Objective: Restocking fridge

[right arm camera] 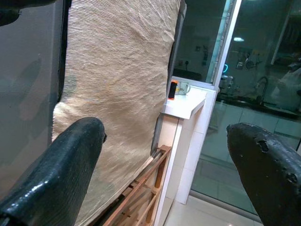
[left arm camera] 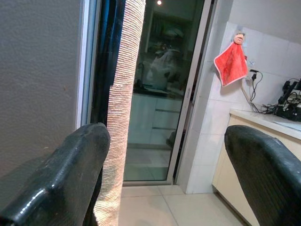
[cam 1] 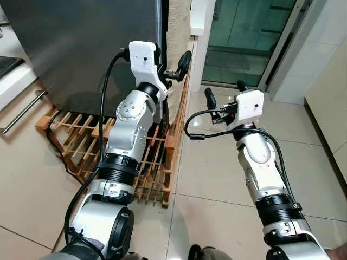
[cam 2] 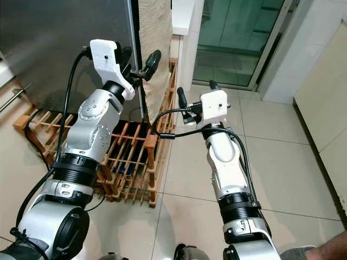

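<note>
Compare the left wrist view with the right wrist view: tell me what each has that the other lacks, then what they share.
Left wrist alone: a red cloth hanging on the tiled wall, with a plug and cables by a counter.

Right wrist alone: the wooden rack under the fridge and a white ledge bearing a small orange item.

Shared: the grey fridge side, its beige woven cover, the glass sliding door, and open black fingers.

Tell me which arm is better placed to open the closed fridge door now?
Probably left. The left end effector is open and raised right at the fridge door's edge. The right end effector, also open, hangs farther away over the floor tiles.
</note>
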Available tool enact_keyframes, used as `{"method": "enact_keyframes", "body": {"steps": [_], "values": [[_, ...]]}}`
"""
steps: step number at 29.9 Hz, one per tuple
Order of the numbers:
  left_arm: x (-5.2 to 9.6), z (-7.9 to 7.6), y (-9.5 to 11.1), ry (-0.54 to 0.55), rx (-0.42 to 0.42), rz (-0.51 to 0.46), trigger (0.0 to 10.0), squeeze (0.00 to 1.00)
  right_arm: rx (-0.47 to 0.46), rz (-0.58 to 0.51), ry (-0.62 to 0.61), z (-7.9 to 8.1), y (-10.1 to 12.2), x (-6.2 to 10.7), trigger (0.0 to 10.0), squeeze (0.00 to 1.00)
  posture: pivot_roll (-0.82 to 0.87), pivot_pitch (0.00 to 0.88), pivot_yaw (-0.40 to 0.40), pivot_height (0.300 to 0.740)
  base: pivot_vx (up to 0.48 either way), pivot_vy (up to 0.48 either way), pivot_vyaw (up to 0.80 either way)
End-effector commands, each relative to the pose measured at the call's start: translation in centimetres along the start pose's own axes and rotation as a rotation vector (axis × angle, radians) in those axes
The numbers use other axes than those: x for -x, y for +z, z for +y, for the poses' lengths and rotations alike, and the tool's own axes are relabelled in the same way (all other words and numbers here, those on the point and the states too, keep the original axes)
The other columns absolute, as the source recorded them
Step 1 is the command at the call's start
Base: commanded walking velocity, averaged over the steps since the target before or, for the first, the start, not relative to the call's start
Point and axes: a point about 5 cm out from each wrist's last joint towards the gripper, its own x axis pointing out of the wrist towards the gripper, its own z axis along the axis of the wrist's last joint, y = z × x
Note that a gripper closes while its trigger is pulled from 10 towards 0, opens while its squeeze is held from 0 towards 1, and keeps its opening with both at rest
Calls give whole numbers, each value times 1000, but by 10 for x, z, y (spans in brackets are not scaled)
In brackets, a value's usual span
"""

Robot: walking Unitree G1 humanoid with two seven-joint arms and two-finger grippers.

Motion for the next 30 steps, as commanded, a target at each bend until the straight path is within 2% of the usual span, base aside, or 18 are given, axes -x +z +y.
{"method": "enact_keyframes", "body": {"steps": [1, 2, 4, 8, 11, 14, 16, 19, 21, 22, 23, 24, 25, 26, 27, 30], "values": [[-4, -2, 6, -7, 4, -14, 10000, 0, -3, -28, -11, -3, 6, -3, 10000, 0, -69, 0, -7, 727, 0, 0, 0], [-5, 5, 2, 22, -27, 20, 10000, 0, -26, -7, -20, -1, 4, 3, 10000, 0, -94, 0, 42, 727, 0, 0, 0], [-5, 10, -1, 41, -59, 45, 10000, 0, -41, 9, -21, 0, 2, 7, 10000, 0, -94, 0, 42, 727, 0, 0, 0], [17, 31, -19, 74, -79, 123, 10000, 0, -66, 59, -17, 2, -8, 16, 10000, 0, -73, 0, 30, 727, 0, 0, 0], [24, 33, -25, 94, -59, 139, 10000, 0, -68, 61, -17, 1, -8, 16, 10000, 0, -66, 0, 24, 727, 0, 0, 0], [24, 27, -28, 83, -51, 145, 10000, 0, -150, 114, -40, 1, -16, 16, 10000, 0, -60, 0, 22, 727, 0, 0, 0], [25, 26, -33, 73, -75, 156, 10000, 0, -202, 177, -40, 1, -25, 17, 10000, 0, -59, 0, 22, 727, 0, 0, 0], [32, 33, -50, 80, -105, 239, 10000, 0, -231, 275, -81, -6, -40, 22, 10000, 0, -56, 0, 24, 727, 0, 0, 0], [46, 38, -83, 34, -162, 393, 10000, 0, -242, 467, 34, 4, -68, 34, 10000, 0, -55, 0, 25, 727, 0, 0, 0], [46, 38, -83, 34, -162, 393, 10000, 0, -242, 467, 34, 4, -68, 34, 10000, 0, -55, 0, 25, 727, 0, 0, 0], [67, 42, -117, 31, -128, 572, 10000, 0, -238, 611, 95, 11, -93, 49, 10000, 0, -59, 0, 23, 727, 0, 0, 0], [91, 44, -145, 17, -142, 739, 10000, 0, -257, 753, 107, 13, -116, 68, 10000, 0, -65, 0, 25, 727, 0, 0, 0], [123, 45, -172, 35, -111, 918, 10000, 0, -255, 889, 66, 11, -134, 88, 10000, 0, -60, 0, 22, 727, 0, 0, 0], [146, 44, -188, 48, -90, 1032, 10000, 0, -251, 976, 33, 9, -144, 102, 10000, 0, -54, 0, 20, 727, 0, 0, 0], [191, 48, -208, 66, -153, 1222, 10000, 0, -253, 1109, 32, 11, -156, 125, 10000, 0, -63, 0, 19, 727, 0, 0, 0], [191, 48, -208, 66, -153, 1222, 10000, 0, -253, 1109, 32, 11, -156, 125, 10000, 0, -63, 0, 19, 727, 0, 0, 0]]}}
